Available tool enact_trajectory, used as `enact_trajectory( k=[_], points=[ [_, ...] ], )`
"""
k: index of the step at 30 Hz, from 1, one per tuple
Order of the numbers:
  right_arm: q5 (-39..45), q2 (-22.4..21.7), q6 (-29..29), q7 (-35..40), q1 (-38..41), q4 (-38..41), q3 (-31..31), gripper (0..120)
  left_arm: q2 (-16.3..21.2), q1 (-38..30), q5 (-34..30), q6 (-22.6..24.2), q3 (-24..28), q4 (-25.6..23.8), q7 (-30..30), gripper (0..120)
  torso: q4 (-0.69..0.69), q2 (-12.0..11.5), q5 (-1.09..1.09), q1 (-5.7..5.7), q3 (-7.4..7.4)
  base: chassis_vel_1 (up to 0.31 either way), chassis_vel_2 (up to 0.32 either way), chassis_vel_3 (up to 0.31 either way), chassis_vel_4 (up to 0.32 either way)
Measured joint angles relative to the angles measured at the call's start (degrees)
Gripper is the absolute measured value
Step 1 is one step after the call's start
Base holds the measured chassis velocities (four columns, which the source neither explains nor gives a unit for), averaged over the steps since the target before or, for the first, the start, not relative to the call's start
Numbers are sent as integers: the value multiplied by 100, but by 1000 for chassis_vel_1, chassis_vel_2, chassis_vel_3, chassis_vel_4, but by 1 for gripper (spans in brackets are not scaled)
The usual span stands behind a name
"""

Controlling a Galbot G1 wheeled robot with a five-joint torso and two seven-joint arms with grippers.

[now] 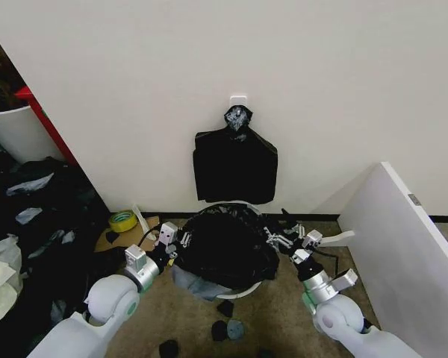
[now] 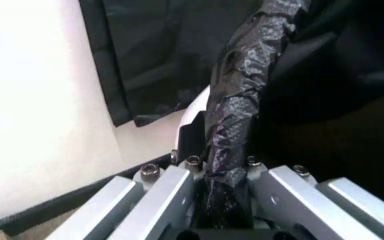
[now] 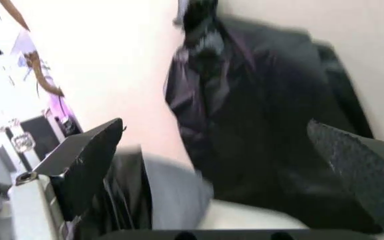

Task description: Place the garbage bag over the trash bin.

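The garbage bag [image 1: 228,246], glossy black and crinkly, lies over the mouth of the trash bin [image 1: 248,291], whose white rim shows at the near side. My left gripper [image 1: 181,240] is at the bin's left side. In the left wrist view this gripper [image 2: 222,170] is shut on a twisted strand of the bag [image 2: 245,75], beside the white rim [image 2: 195,112]. My right gripper [image 1: 278,233] is at the bin's right side. Its fingers [image 3: 88,160] stand wide open above the rim [image 3: 245,217], holding nothing.
A flat bunch of black bags [image 1: 235,164] hangs on the wall behind the bin. A white board [image 1: 403,239] leans at the right. A yellow tape roll [image 1: 122,220], dark clutter and a white drum [image 1: 15,127] are at the left. Scraps [image 1: 228,328] lie on the floor.
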Motion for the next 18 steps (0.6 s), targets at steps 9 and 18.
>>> enact_trajectory(
  k=[9, 18],
  points=[
    [229, -42, -28, 44, -88, 459, 620, 100, -56, 65, 39, 46, 95, 9, -102, 0, 0, 0, 0, 0, 0, 0, 0, 0, 0],
    [-3198, -84, -996, 2091, -1027, 1836, 287, 100, -147, 354, -407, 586, 6, -577, -948, 0, -1, 0, 1, 0, -1, 0, 0, 0, 0]
  ],
)
